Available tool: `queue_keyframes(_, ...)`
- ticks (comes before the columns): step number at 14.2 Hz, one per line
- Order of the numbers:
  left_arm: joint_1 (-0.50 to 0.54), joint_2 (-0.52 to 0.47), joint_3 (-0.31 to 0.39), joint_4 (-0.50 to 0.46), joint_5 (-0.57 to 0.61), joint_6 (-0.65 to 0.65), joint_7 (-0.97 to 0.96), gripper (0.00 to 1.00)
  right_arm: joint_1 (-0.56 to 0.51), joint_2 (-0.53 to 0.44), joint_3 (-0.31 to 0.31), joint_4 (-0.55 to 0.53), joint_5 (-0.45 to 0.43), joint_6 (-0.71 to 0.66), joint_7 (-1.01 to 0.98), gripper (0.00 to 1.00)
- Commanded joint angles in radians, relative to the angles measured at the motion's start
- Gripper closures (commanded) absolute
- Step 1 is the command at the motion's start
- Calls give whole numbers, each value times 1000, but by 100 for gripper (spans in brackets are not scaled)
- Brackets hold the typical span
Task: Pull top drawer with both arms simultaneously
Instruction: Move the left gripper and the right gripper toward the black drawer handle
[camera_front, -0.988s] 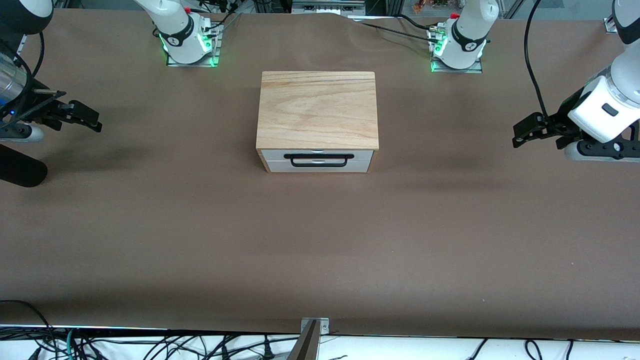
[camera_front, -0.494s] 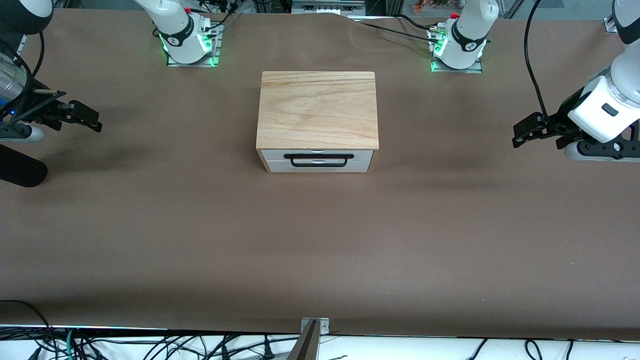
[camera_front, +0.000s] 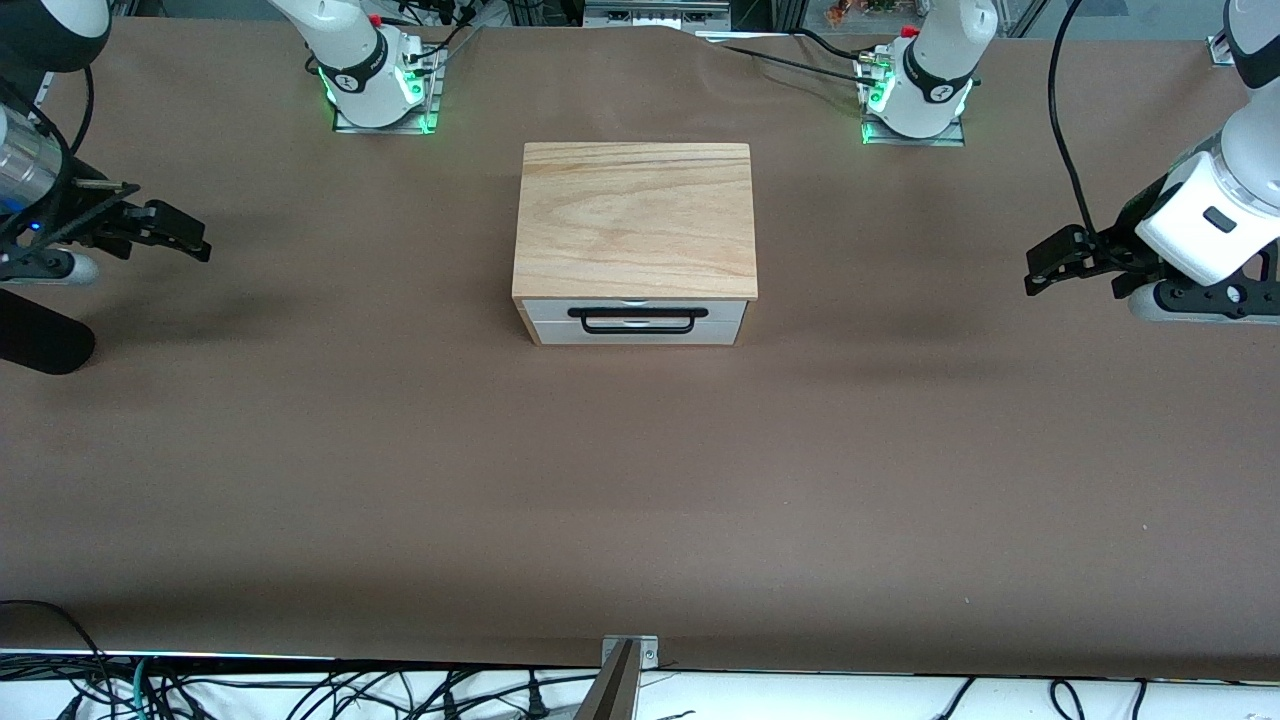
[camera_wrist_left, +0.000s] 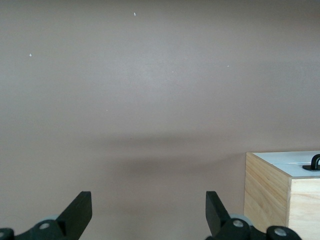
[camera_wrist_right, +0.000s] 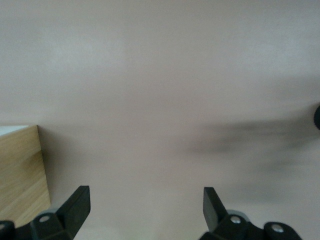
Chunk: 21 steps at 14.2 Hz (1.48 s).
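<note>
Your left gripper (camera_front: 1040, 272) at frame right and right gripper (camera_front: 190, 238) at frame left, both with jaws apart, flank the top drawer (camera_front: 636, 311) at center, roughly equally distant. Its handle (camera_front: 637, 319) runs across the drawer front, well short of either gripper.

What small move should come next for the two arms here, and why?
Probably both arms should swing inward toward the black handle of the top drawer. The drawer looks shut, flush under the oak top. The left gripper and right gripper hang open over bare table at their own ends, well clear of the cabinet, touching nothing.
</note>
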Motion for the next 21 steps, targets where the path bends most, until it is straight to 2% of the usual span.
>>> queue_keyframes(1, -4, 8, 2, -1, -23, 4, 0, 0, 13, 39, 4, 18, 32, -23, -15, 0)
queue_keyframes(3, -7, 31, 0, -1, -19, 6, 11, 0, 15, 47, 2, 18, 192, -24, -12, 0)
queue_keyframes(4, -18, 44, 0, -1, -21, 6, 14, 0, 15, 64, 2, 18, 243, -24, -15, 0)
queue_keyframes(7, -65, 112, 0, -1, -19, 9, 17, 0, 25, 137, 16, 16, 314, -23, -30, 0)
queue_keyframes(9, -94, 175, 0, 0, -76, 28, 17, 0, 33, 197, 16, 18, 508, -21, -123, 0)
queue_keyframes(10, -101, 208, 0, -1, -160, 79, 17, 0, 34, 236, 16, 16, 611, -24, -181, 0)
queue_keyframes(12, -110, 275, -1, -3, -338, 113, 20, 0, 45, 300, 16, 18, 734, -21, -296, 0)
queue_keyframes(15, -133, 355, -29, -6, -499, 186, 75, 0, 61, 409, 16, 16, 945, -12, -441, 0)
queue_keyframes(17, -130, 422, -35, -12, -644, 199, 210, 0, 94, 467, 16, 16, 1067, 5, -510, 1)
queue_keyframes(19, -131, 484, -35, -62, -894, 242, 438, 0, 148, 518, 16, 16, 1173, 58, -588, 1)
queue_keyframes(21, -142, 495, -37, -149, -1075, 291, 624, 0, 201, 569, 16, 16, 1312, 95, -686, 13)
